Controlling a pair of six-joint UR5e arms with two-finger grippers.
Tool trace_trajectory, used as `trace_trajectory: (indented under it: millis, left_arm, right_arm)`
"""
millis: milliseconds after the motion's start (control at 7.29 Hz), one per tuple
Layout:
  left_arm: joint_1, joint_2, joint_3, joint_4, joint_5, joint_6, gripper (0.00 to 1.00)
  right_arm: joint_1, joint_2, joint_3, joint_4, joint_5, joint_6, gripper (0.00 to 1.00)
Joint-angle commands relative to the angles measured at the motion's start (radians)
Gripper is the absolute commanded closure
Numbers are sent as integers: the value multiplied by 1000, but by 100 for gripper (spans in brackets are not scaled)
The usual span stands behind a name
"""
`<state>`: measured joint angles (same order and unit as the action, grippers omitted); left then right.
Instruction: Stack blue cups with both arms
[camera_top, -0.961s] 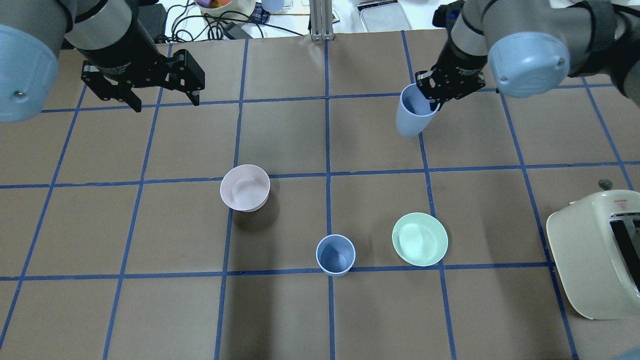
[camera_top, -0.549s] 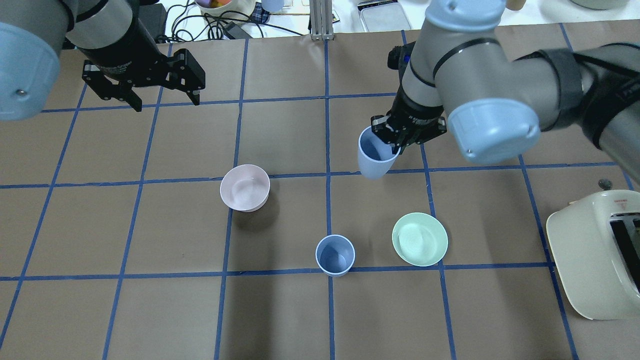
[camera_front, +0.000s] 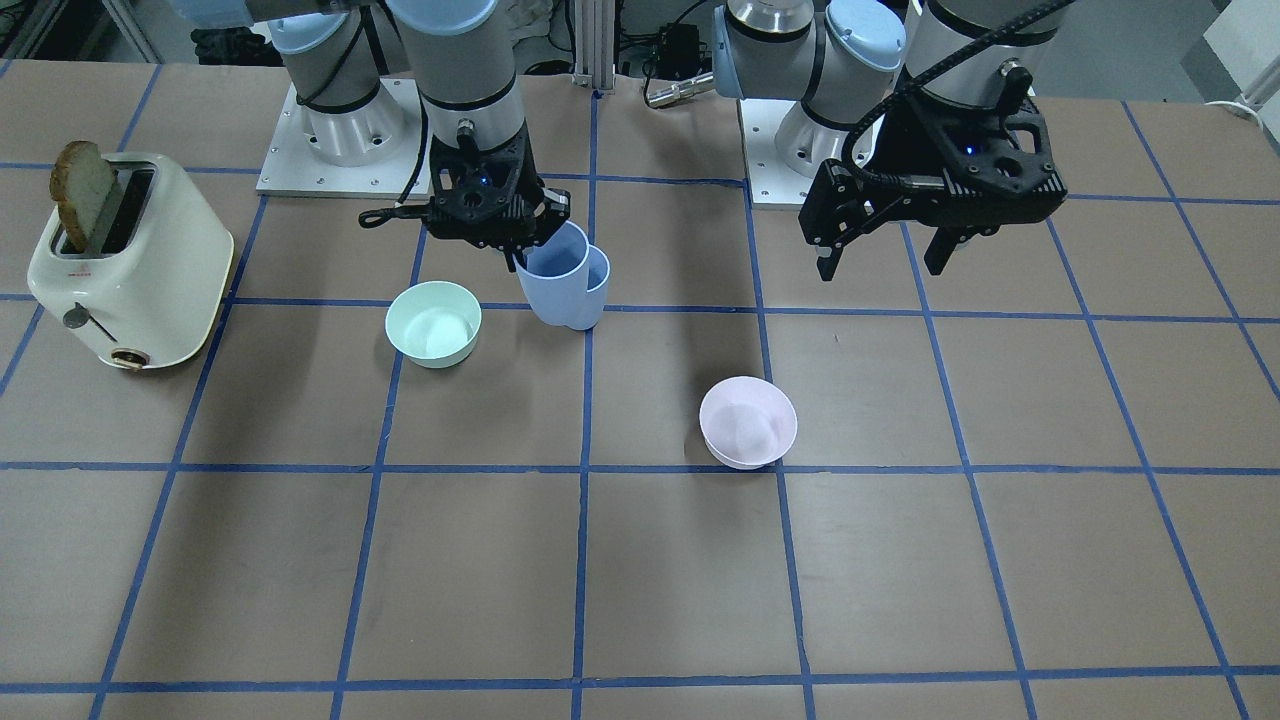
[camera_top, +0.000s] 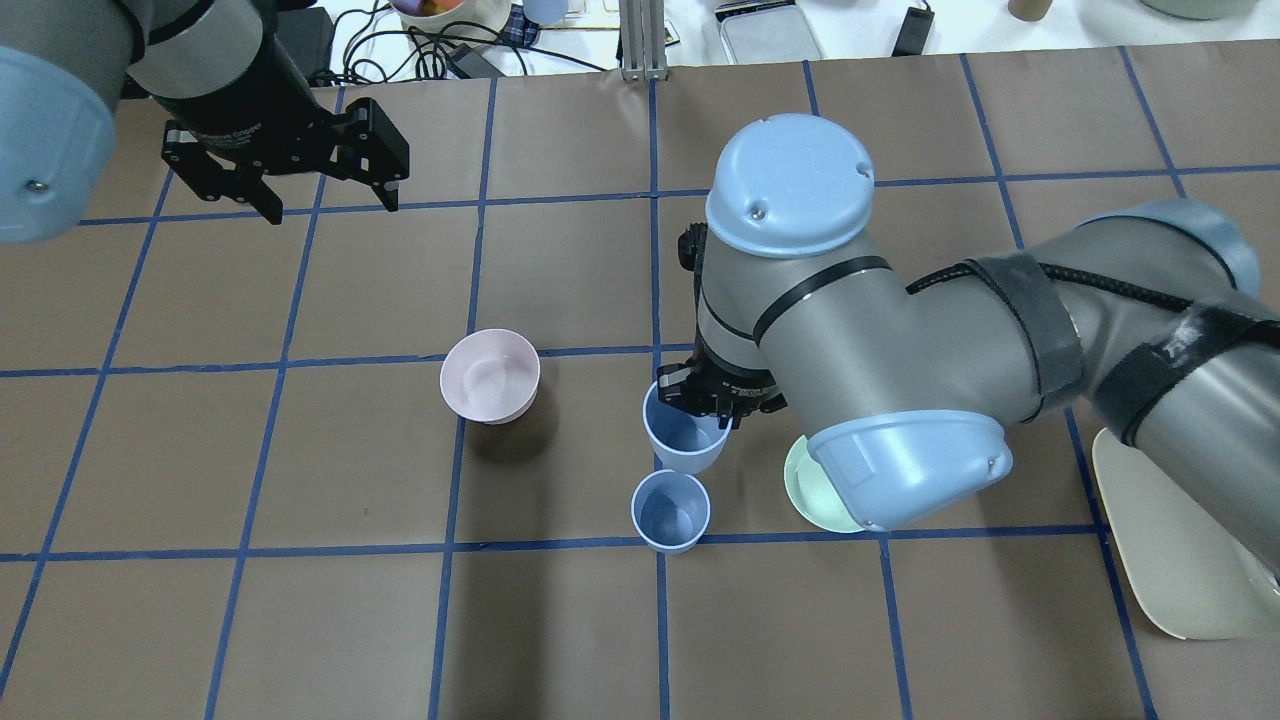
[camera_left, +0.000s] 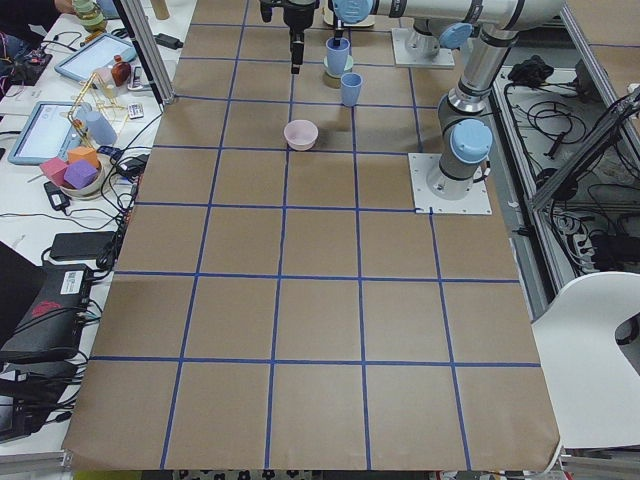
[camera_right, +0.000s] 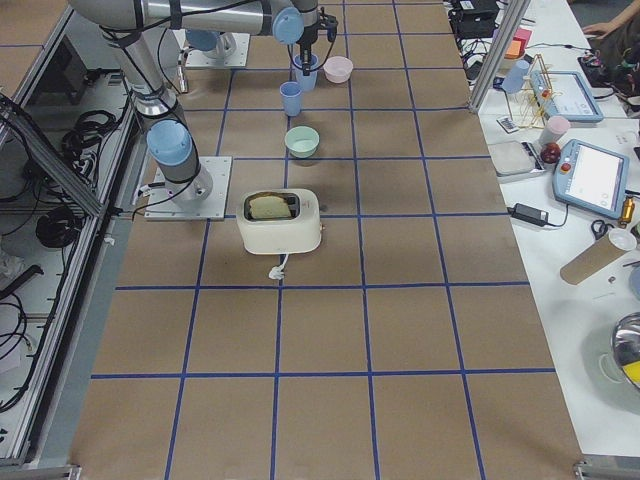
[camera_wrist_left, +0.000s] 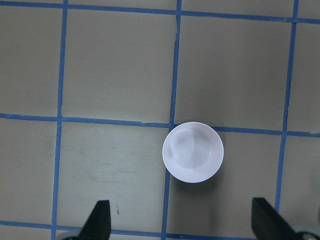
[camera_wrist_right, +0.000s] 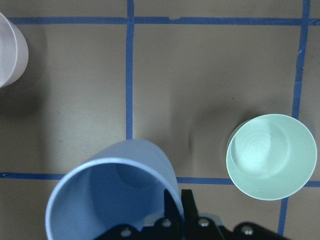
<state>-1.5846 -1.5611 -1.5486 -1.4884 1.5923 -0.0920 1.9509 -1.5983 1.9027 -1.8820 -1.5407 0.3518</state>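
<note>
Overhead exterior view: the held cup (camera_top: 683, 442) is carried by the right gripper (camera_top: 714, 408) just beyond the standing cup (camera_top: 670, 512); the two are near each other and not nested.
Right gripper state: it is clamped on the held cup's rim, with one finger (camera_wrist_right: 187, 207) seen against the wall in the right wrist view.
Held cup position: it is tilted and raised off the table (camera_top: 300, 450). In the front-facing view (camera_front: 548, 282) it overlaps the standing cup (camera_front: 599, 268).
Standing cup: it is set upright on the table, mouth up, close to a blue tape line.
Left gripper (camera_top: 330, 208): the jaws are spread wide and nothing is held. It is hung above the table, well apart from both cups (camera_front: 882, 268).
Pink bowl (camera_top: 490, 376): it is seen below the left gripper (camera_wrist_left: 182, 226) in the left wrist view (camera_wrist_left: 193, 152).
Mint-green bowl (camera_front: 433, 322): it is placed beside the cups and is partly covered by the right arm in the overhead view.
Toaster (camera_front: 140, 270): it is placed at the table's right end, with a bread slice (camera_front: 80, 185) held in its slot.
</note>
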Motion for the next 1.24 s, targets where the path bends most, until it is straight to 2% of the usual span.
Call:
trace_trajectory:
  millis: [0, 412, 1098]
  left_arm:
    - [0, 1, 1, -3, 0, 0, 0]
    - [0, 3, 1, -4, 0, 0, 0]
    - [0, 1, 1, -6, 0, 0, 0]
  right_arm:
    - [5, -14, 18, -6, 2, 2, 100]
    - [13, -44, 28, 4, 13, 6, 100]
    - [54, -34, 67, -14, 11, 35, 100]
